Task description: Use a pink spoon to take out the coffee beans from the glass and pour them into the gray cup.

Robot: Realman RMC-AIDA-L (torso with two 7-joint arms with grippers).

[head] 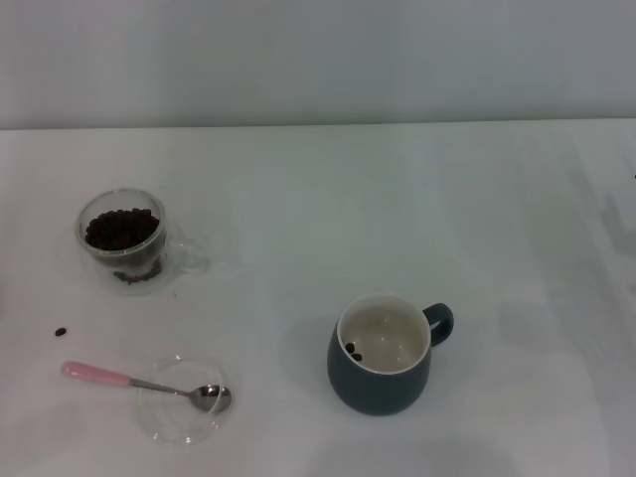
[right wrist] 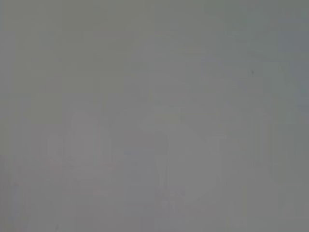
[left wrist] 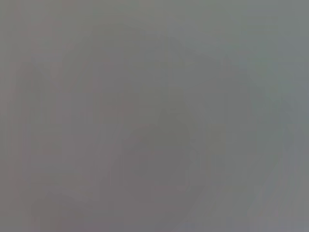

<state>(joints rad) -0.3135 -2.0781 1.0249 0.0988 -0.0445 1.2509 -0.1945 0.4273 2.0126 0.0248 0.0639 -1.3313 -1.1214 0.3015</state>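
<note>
Neither pincer shows in the head view, and both wrist views give only a blank grey blur, so whether either is apart or together cannot be told. On the white tabletop (head: pixel 328 199), the small teaspoon with a pale pink handle (head: pixel 139 384) lies with its shiny metal bowl resting in a flat round clear glass dish (head: pixel 177 422), handle pointing left. Behind it stands the small clear double-walled glass cup (head: pixel 124 238), holding a heap of dark brown coffee beans (head: pixel 121 229). One loose bean (head: pixel 61 331) lies between them. Well to the right sits the rounded dark blue-gray ceramic mug (head: pixel 383 383), cream-white inside, a couple of beans at its bottom.
</note>
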